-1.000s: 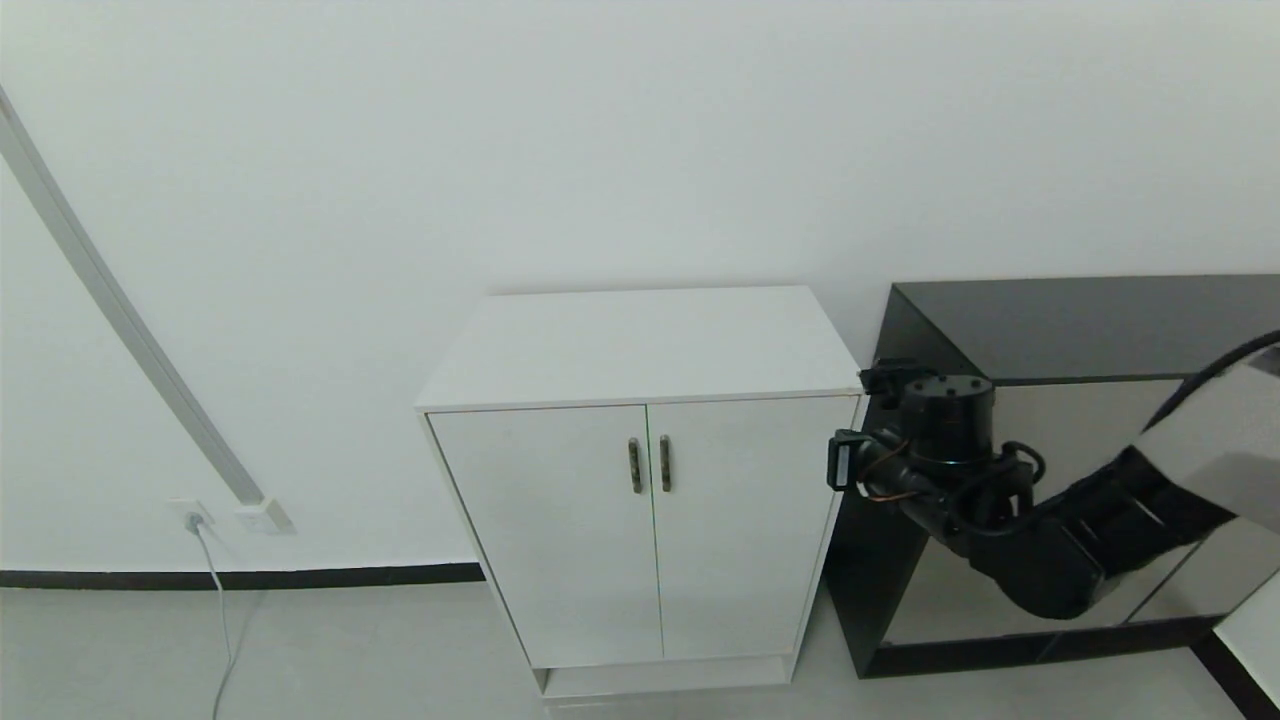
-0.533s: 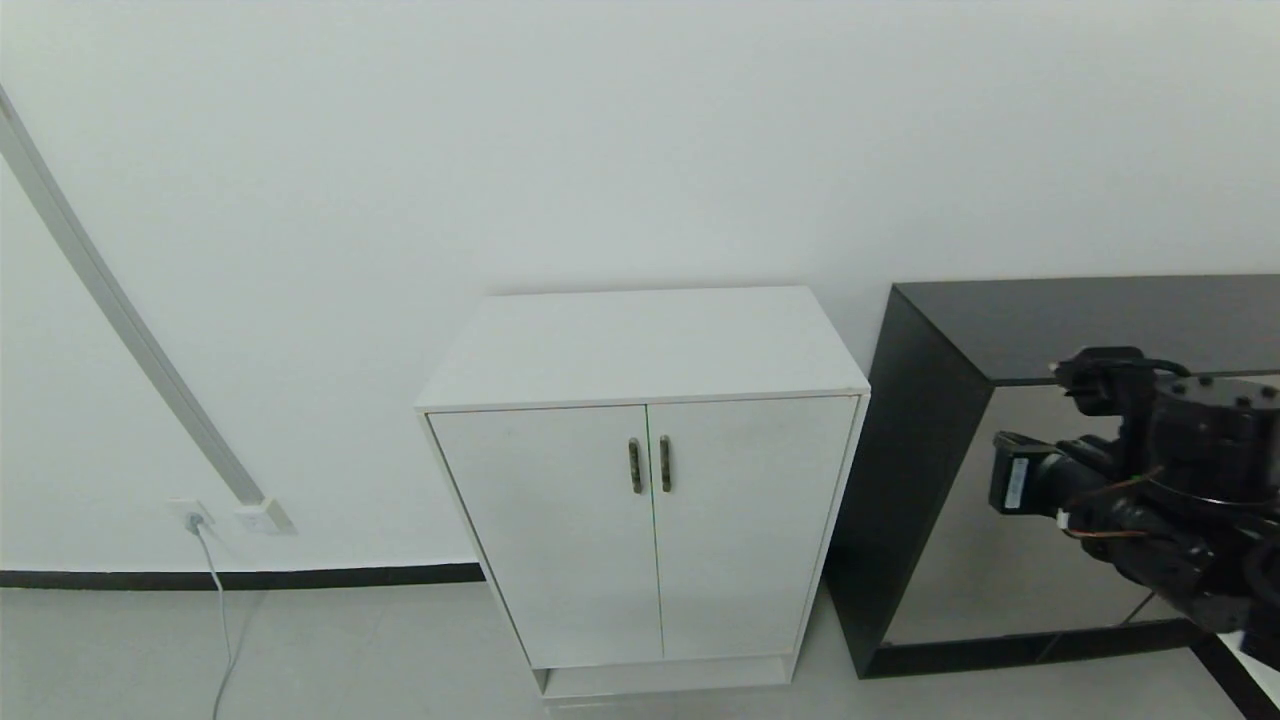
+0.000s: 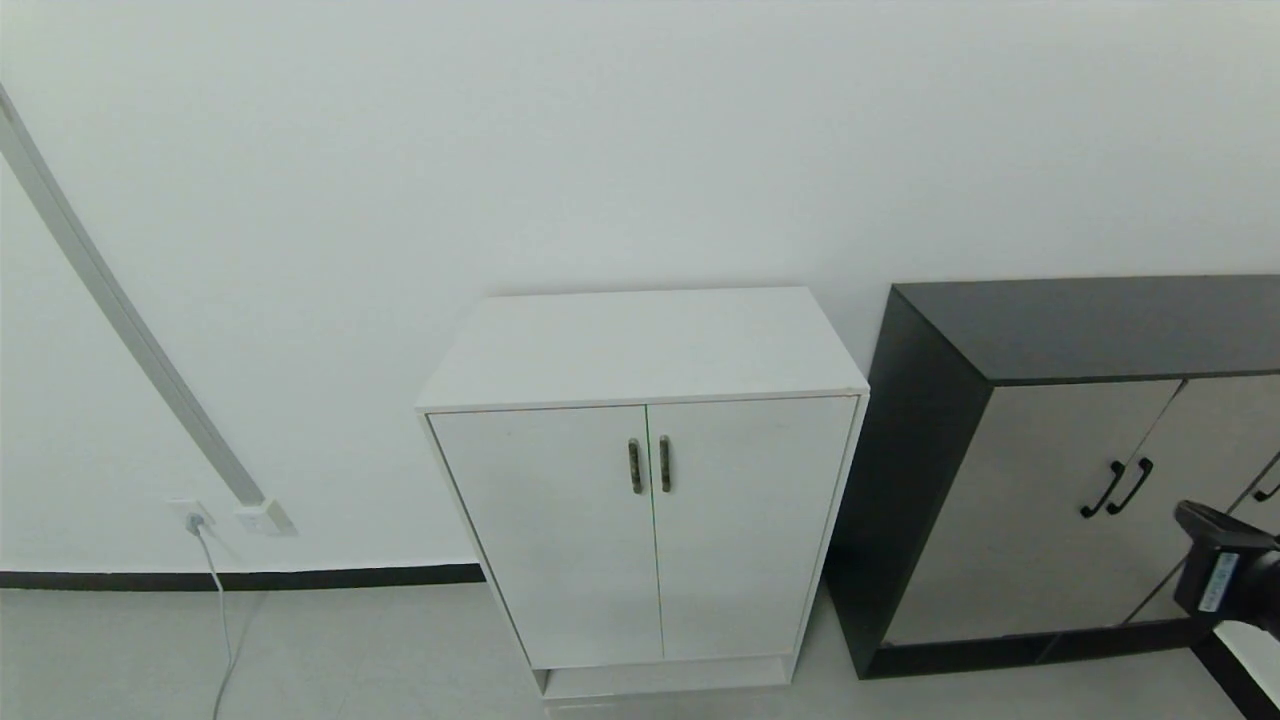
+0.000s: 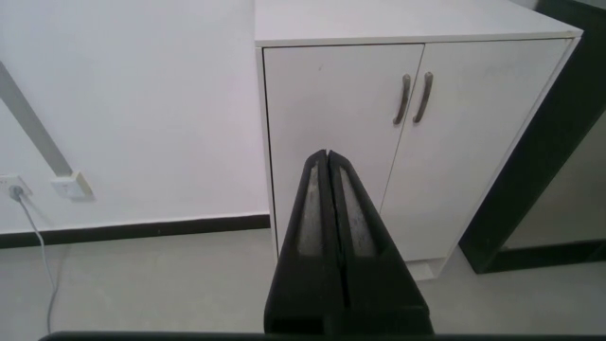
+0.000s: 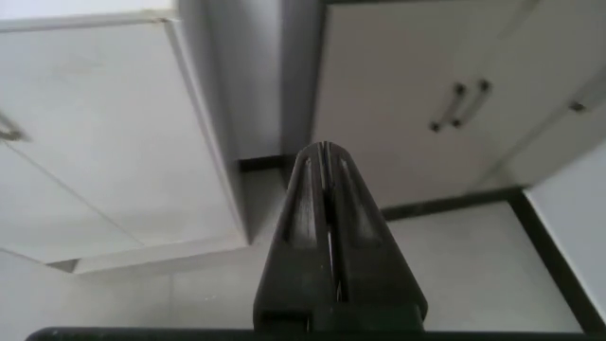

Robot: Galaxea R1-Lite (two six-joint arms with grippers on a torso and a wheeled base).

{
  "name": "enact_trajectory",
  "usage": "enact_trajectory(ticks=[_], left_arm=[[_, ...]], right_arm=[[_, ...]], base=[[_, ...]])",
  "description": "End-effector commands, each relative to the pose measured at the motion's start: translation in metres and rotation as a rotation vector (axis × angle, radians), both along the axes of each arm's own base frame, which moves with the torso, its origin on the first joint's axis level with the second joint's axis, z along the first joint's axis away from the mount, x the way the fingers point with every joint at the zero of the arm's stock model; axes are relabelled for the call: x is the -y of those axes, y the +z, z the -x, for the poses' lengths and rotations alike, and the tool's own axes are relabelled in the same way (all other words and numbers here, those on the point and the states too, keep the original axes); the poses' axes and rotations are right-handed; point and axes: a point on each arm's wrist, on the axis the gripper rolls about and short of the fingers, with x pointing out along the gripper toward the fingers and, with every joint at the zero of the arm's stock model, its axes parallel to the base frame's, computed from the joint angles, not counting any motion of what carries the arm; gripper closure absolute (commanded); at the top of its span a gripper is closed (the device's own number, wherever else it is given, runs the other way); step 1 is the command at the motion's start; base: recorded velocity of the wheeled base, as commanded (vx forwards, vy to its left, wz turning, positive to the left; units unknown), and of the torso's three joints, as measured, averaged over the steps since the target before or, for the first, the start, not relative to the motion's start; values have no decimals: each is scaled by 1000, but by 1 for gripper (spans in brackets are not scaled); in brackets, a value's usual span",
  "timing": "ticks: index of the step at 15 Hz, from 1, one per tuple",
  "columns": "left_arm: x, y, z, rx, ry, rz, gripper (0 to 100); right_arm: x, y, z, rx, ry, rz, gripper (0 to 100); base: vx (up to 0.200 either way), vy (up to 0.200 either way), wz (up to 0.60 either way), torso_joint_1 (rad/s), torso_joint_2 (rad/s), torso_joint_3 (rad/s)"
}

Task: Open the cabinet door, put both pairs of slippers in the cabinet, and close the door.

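The white cabinet (image 3: 640, 350), its 2 doors (image 3: 560, 520) shut, stands ahead of the left jaws and off to one side of the right jaws, both pairs pressed together on nothing.

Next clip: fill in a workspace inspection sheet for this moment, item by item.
Surface: pale floor; both cabinets stand on it.
Job's things: white cabinet against the wall, both doors shut, handles side by side at the middle.
Clutter: nothing seen.
Grippers: left gripper shut, empty, facing the white cabinet; right gripper shut, empty, low in front of the black cabinet.
Cables: grey cable hangs from a wall socket to the floor.
Surroundings: black cabinet right of the white one, doors shut; slanted strip on the wall.
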Motion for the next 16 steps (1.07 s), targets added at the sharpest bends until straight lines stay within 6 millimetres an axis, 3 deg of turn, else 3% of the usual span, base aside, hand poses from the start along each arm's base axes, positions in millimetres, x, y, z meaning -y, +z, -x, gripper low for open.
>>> enact_trajectory(ticks=[1, 2, 3, 6, 8, 9, 12, 16], left_arm=[[0, 0, 0, 1, 1, 2, 100], [0, 0, 0, 1, 1, 2, 100], [0, 0, 0, 1, 2, 2, 100], [0, 0, 0, 0, 1, 4, 100], [0, 0, 0, 0, 1, 4, 100], [0, 0, 0, 0, 1, 4, 100], [0, 0, 0, 0, 1, 4, 100], [0, 0, 0, 0, 1, 4, 100]], right_arm=[[23, 4, 43, 64, -98, -16, 100], [26, 4, 50, 67, -110, -17, 100], [33, 0, 78, 71, -134, -17, 100], [42, -23, 136, 60, -118, -16, 100], [44, -36, 161, 136, 26, -46, 100], [44, -41, 167, 183, 117, -64, 100], [40, -56, 161, 153, 233, -70, 100], [37, -74, 157, 108, 313, -39, 100]], base=[[0, 0, 0, 0, 0, 0], [0, 0, 0, 0, 0, 0], [0, 0, 0, 0, 0, 0], [0, 0, 0, 0, 0, 0], [0, 0, 0, 0, 0, 0], [0, 0, 0, 0, 0, 0], [0, 0, 0, 0, 0, 0], [0, 0, 0, 0, 0, 0]])
